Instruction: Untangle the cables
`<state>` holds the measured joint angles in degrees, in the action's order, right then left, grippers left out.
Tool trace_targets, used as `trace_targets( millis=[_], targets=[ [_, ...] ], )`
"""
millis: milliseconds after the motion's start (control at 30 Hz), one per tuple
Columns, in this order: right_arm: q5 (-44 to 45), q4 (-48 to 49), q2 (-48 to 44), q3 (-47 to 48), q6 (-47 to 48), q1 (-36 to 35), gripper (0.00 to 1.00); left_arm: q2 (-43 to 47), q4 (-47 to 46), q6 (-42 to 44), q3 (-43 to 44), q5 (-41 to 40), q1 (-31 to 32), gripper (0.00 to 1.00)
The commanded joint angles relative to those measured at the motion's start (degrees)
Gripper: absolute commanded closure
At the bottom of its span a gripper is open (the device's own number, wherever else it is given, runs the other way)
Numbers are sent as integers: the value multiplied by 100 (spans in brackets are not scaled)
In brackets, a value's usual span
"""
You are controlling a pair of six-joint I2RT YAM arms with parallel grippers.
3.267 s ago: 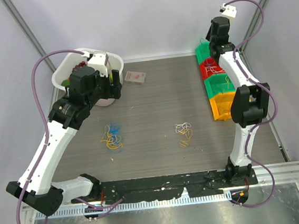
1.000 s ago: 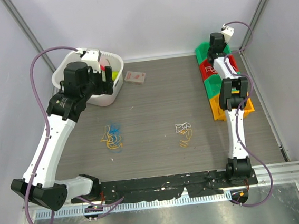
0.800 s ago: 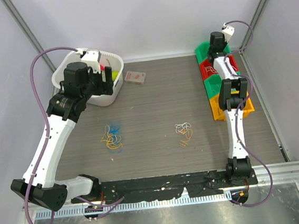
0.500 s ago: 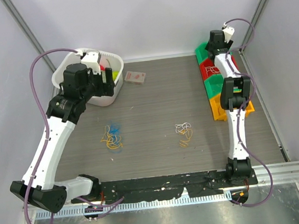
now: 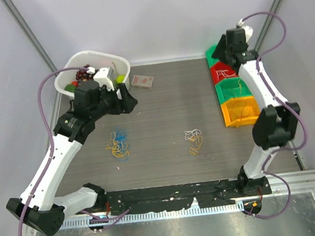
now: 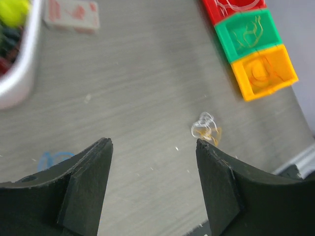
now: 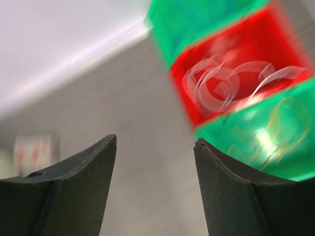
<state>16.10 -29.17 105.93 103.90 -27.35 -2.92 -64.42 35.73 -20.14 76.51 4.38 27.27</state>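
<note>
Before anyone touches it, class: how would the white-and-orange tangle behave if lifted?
The tangle looks like thin loose curls, so probably floppy and light. Its strands interlock, so they would likely lift together. Lying flat on the table, it seems unlikely to roll.

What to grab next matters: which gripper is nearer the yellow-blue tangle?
Left. The left gripper hangs just beyond the yellow-blue tangle; the right gripper is over the bins.

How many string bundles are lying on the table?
2: a yellow-and-blue bundle at left, a white-and-orange bundle at right. More string sits in the colored boxes.
</note>
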Motion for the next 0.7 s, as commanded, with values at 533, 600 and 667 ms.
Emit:
trace_targets(
  millis=[533, 600, 667],
  targets=[
    [-3806, -695, -4150, -6003, -200, -1642, 38, -3443, -2148, -827, -278, 2655, 1272, 41],
    [-3921, -713, -4255, -6126, -279, -1642, 38, -3847, -2604, -641, -207, 2725, 1351, 38],
    [-3913, -774, -4378, -6145, -271, -1642, 38, -4252, -2973, -605, -84, 2822, 1378, 35]
  ],
)
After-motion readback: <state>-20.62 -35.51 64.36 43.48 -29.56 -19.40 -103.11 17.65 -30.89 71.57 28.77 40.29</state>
